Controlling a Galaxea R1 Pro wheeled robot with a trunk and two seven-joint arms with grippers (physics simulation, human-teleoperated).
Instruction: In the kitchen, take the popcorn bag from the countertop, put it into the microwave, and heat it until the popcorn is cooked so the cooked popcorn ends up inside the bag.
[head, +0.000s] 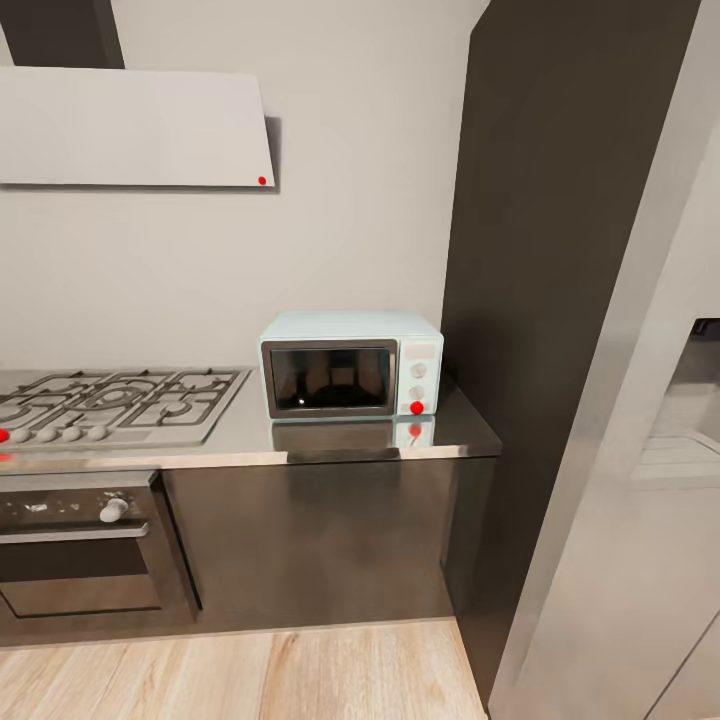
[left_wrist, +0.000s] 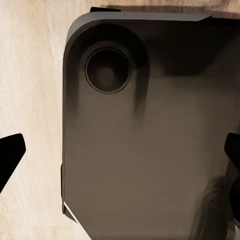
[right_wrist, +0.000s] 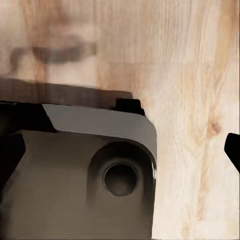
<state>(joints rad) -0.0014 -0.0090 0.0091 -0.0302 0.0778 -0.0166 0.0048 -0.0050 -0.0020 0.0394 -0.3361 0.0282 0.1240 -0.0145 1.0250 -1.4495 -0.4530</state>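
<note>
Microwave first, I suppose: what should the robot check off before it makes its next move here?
1. Microwave in sight, on the countertop right of the stove: ok.
2. Microwave door ready for loading: not ok, it looks shut.
3. Popcorn bag located: not ok, none on this stretch of countertop.
4. Left gripper free: ok, fingers spread, nothing between them, pointed at the robot's base.
5. Right gripper free: ok, also spread and empty.
6. Microwave running: cannot tell; a red light shows on its panel.
</note>
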